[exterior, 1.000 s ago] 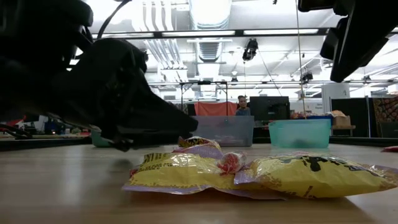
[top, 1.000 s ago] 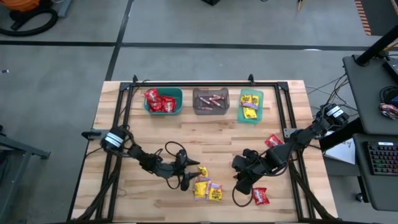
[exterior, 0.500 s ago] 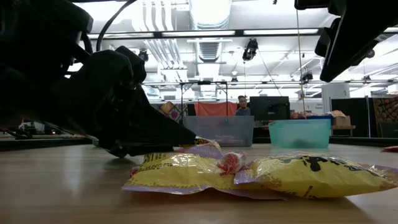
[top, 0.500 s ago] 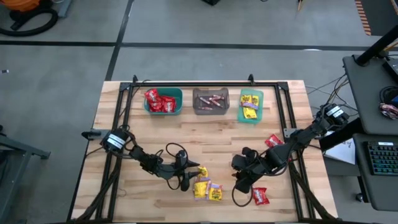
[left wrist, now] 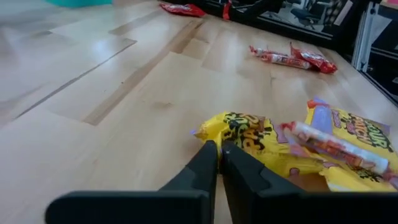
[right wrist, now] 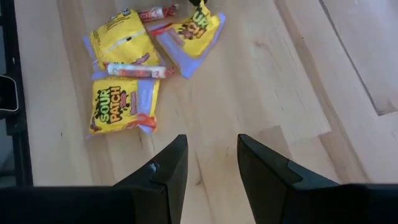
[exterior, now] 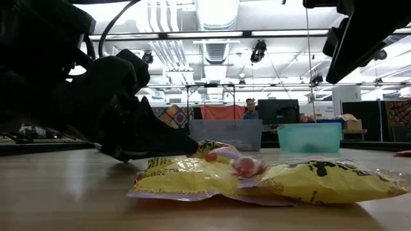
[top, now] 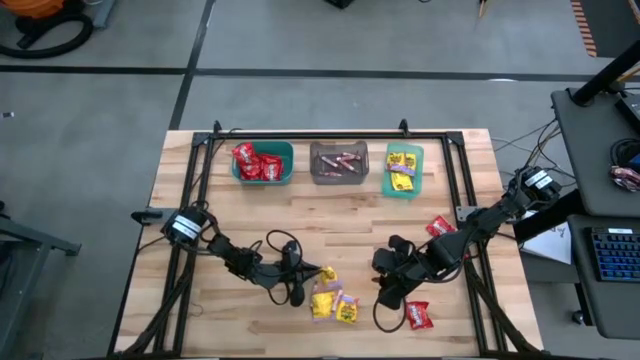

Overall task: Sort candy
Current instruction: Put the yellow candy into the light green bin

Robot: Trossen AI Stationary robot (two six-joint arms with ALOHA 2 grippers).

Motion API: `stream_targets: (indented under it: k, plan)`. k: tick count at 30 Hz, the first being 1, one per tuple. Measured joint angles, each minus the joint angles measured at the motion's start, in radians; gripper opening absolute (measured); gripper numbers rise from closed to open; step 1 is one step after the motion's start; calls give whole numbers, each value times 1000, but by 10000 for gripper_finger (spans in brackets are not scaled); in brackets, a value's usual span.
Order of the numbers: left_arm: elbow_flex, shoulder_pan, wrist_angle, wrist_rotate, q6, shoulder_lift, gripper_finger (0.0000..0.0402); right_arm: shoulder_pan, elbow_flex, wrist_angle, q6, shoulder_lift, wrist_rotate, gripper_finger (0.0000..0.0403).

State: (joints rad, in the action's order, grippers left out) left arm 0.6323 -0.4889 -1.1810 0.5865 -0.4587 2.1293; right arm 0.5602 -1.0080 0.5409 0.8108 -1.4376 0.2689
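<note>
A small pile of candy point(top: 333, 303) lies near the table's front middle: yellow packets point(right wrist: 118, 40) and a thin pinkish stick point(right wrist: 134, 70). One yellow packet point(left wrist: 245, 134) lies at the pile's far left, and my left gripper point(left wrist: 217, 148) is shut at its edge. To the right of the pile my right gripper point(right wrist: 211, 158) stands open above bare wood, nothing between its fingers. Two red packets point(top: 441, 226) point(top: 418, 315) lie near the right arm. My left gripper pinches the yellow packet's far-left edge point(left wrist: 208, 132) between its two fingertips. The fingers come nearly level from the table's left, low over the wood. The packet lies flat on the table and partly against the pile.
Three bins stand in a row at the far edge: a teal one point(top: 284, 172) with red packets, a grey one point(top: 338, 178) with pinkish sticks, a green one point(top: 404, 190) with yellow packets. A black frame point(top: 320, 134) borders the table. Bare wood lies between bins and pile.
My left gripper has shut from half open, its tips closing on the yellow packet's edge while moving slightly toward the pile. The packet's end and the pinkish stick beside it have shifted a little to the right. My right gripper has kept still.
</note>
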Motion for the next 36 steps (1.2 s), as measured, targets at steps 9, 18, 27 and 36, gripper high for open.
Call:
stream_targets:
  k: [9,18,27,36]
  plan:
    - [-14,0,-50,7,115,-94,0,-8,0,-53,-101,0,136,130]
    - [-14,0,93,7,225,-245,0,-27,0,-156,-253,0,215,130]
    - [-13,-1,161,9,233,-283,0,-79,-1,-275,-420,2,387,130]
    - [-13,-5,195,10,238,-327,0,-98,63,-499,-490,0,328,130]
